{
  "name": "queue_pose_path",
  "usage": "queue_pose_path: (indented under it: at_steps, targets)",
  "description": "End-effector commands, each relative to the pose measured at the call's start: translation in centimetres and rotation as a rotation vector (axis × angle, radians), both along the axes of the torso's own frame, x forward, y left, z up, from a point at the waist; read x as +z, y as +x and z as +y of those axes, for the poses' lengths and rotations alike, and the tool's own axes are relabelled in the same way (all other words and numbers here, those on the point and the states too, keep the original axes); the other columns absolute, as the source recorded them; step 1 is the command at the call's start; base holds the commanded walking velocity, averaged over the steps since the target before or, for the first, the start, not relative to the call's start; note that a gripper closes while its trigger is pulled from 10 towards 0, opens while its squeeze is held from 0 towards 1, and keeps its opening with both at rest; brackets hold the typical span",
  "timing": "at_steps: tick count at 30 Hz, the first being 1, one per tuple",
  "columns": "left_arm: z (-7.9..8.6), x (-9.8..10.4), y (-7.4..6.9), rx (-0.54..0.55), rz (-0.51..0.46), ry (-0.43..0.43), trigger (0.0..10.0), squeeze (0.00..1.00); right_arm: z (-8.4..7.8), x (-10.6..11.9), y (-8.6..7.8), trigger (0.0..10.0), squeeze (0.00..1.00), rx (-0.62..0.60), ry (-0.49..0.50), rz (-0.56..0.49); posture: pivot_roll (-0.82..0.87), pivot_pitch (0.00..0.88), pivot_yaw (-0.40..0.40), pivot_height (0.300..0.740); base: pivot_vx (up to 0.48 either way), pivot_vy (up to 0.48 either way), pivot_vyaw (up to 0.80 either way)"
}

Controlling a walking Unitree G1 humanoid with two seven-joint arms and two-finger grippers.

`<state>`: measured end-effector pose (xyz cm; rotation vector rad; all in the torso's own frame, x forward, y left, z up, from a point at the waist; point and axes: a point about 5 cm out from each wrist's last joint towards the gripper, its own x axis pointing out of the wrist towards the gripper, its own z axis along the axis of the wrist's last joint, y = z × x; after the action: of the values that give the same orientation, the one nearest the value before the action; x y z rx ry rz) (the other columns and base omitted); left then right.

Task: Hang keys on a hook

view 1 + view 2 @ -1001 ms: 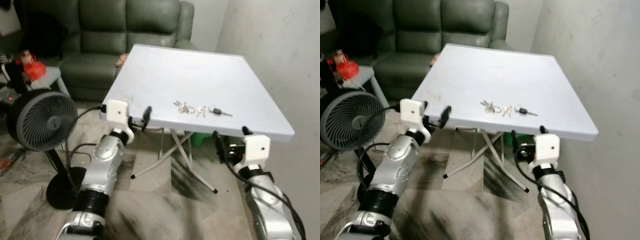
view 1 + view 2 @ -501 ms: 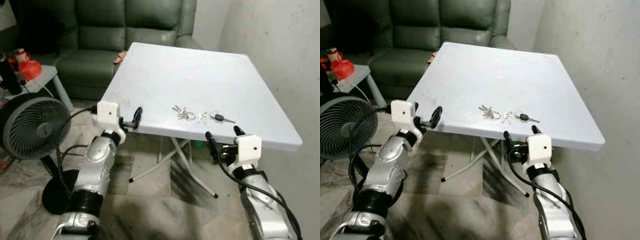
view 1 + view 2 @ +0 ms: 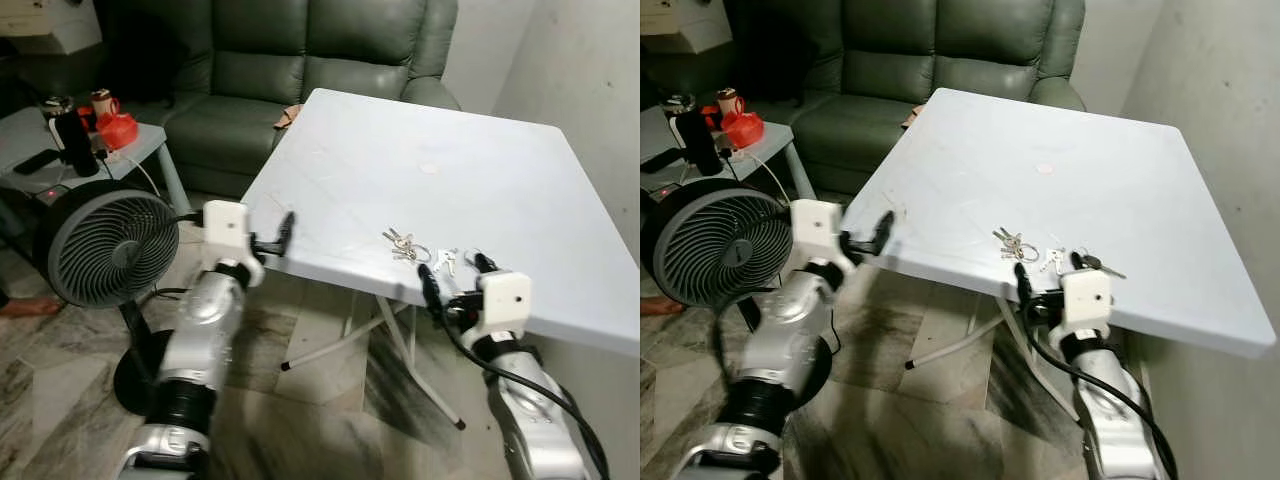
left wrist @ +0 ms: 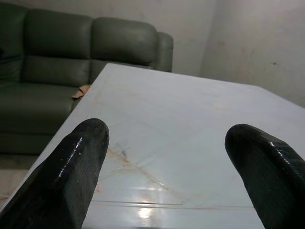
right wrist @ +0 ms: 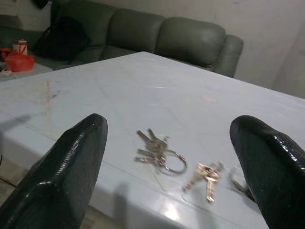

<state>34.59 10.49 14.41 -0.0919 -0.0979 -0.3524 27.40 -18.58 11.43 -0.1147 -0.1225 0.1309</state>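
Both arms are raised toward the near edge of the white surface (image 3: 480, 170). The right pincer (image 3: 452, 277) is held spread apart at that edge, just short of the keys (image 5: 159, 153), which lie in small bunches near the rim. The left pincer (image 3: 285, 233) is likewise spread, at the surface's left corner. A fan (image 3: 108, 248) stands left on the floor; a sofa (image 3: 300, 70) is seen behind.

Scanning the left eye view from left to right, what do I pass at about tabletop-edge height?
Fan → left gripper → bunch of keys on a ring → right gripper, its fingers apart at the table edge.
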Motion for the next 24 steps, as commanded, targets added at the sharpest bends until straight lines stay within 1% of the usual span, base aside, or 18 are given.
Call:
queue_pose_path:
  at_steps: [1,15,24]
  targets:
    - [0.97,0.26,0.13,0.024,-0.009,0.012,10.0,0.00,0.39,0.35,0.11,10.0,0.00,0.019,0.005,-0.012,-0.01,0.000,-0.027,0.740,0.289,0.000,0.00]
    - [1.37,0.25,0.14,0.040,-0.006,0.012,10.0,0.00,0.41,0.37,0.18,10.0,0.00,0.014,-0.001,-0.009,-0.01,0.000,-0.033,0.740,0.290,0.000,0.00]
    - [1.27,0.32,0.17,0.039,-0.008,0.012,10.0,0.00,0.20,0.42,0.31,10.0,0.00,-0.002,-0.002,-0.004,-0.01,0.000,-0.034,0.740,0.290,0.000,0.00]
